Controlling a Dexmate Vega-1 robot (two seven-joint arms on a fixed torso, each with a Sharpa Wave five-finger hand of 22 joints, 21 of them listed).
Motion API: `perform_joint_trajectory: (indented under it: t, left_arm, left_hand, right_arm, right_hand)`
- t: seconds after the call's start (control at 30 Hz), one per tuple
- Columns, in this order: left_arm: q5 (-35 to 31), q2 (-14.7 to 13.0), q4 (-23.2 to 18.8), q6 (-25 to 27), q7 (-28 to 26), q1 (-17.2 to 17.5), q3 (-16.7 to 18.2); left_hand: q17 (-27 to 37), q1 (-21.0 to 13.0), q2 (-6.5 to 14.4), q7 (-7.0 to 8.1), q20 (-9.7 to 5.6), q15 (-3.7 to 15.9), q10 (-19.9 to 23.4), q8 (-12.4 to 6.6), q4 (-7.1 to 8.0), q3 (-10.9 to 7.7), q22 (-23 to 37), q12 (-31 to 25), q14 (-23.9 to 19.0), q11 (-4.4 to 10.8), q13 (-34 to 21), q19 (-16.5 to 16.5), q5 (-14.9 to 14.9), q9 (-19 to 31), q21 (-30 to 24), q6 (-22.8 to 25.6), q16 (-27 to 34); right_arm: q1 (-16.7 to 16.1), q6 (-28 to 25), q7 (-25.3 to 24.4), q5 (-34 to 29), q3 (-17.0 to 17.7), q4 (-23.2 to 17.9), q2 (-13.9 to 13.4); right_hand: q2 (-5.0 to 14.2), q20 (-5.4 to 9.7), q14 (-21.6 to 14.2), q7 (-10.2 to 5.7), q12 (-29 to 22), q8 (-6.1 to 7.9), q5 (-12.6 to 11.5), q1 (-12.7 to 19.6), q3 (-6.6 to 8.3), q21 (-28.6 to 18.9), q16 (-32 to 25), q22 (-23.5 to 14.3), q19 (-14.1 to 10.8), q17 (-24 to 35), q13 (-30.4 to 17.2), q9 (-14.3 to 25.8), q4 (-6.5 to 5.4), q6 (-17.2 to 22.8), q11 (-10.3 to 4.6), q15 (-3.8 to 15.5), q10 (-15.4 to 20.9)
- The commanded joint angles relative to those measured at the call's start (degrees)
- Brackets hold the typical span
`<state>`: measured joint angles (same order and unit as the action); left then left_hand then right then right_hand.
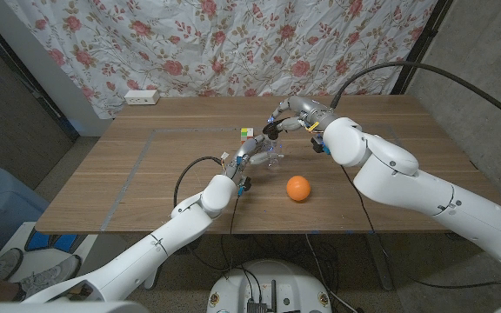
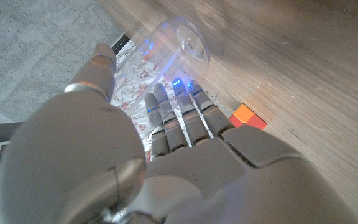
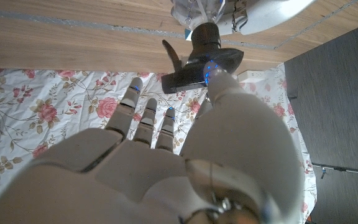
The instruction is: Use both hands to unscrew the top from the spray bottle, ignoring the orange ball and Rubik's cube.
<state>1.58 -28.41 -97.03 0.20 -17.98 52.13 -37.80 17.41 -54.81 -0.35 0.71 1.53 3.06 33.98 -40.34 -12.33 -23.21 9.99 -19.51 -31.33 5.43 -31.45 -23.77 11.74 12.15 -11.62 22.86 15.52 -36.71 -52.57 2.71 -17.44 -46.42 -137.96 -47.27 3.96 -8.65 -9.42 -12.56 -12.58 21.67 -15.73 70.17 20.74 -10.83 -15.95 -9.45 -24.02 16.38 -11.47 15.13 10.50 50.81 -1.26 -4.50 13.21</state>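
Now | left hand (image 1: pixel 249 156) grips clear spray bottle (image 1: pixel 272 159) body | right hand (image 1: pixel 287 117) seemingly pinches black top (image 3: pixel 199 57) | light, slippery plastic; hold body firmly, twist at collar.

Both arms reach in from the near corners and meet mid-counter. Left hand (image 1: pixel 249 155): fingers (image 2: pixel 185 115) extended side by side, thumb apart, wrapped on the clear spray bottle (image 2: pixel 179 46) body. Right hand (image 1: pixel 292 116) comes in from the right, held about level; thumb tip on the black spray top (image 3: pixel 199 59), remaining fingers (image 3: pixel 143 121) spread and off it.
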Motion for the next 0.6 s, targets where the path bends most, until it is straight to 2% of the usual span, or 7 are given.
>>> perform_joint_trajectory:
  t: [0.03,0.3,0.6]
  left_arm:
    - [0.19,0.15,0.41,-0.22,0.2,-0.28,-0.07]
    - [0.35,0.31,0.85,-0.43,0.32,-0.52,-0.08]
    - [0.47,0.51,1.43,-0.85,0.33,-0.8,-0.08]
  left_hand:
    - [0.31,7.59,8.47,-1.08,0.14,3.11,1.03,-0.53,2.57,-2.95,0.26,-0.18,-0.41,0.53,-0.3,-0.11,0.1,0.29,-0.08,2.35,-0.15]
    - [0.32,7.64,8.46,-1.13,0.15,3.19,0.98,-0.54,2.56,-3.01,0.26,-0.12,-0.65,0.35,-0.34,-0.12,0.08,0.31,-0.09,2.43,-0.08]
    - [0.35,7.69,8.5,-1.11,0.12,3.18,1.2,-0.61,2.57,-3.06,0.26,-0.17,-0.67,0.46,-0.39,-0.13,0.07,0.32,-0.1,2.7,-0.07]
  right_arm:
    - [-1.1,1.13,-2.52,1.0,0.73,1.19,0.88]
    - [-1.59,2.15,-3.37,1.85,1.44,1.73,1.05]
    - [-3.02,5.37,-5.16,2.5,3.01,2.23,0.59]
  right_hand:
    - [0.35,0.44,-0.04,-0.04,-0.17,0.85,-0.52,1.71,0.54,0.01,-0.58,-0.15,0.24,0.37,0.02,0.06,0.14,1.84,-0.82,0.75,0.7]
    - [0.25,0.76,0.25,-0.11,-0.13,1.65,-0.65,3.44,0.78,0.13,-0.66,-0.16,0.67,0.6,0.03,0.16,0.21,3.47,-1.58,1.37,1.21]
    - [-0.1,0.01,1.96,-0.12,0.24,2.73,-0.76,5.79,1.03,0.51,-0.25,-0.17,2.38,0.91,0.04,0.61,0.24,5.27,-2.96,1.57,0.95]
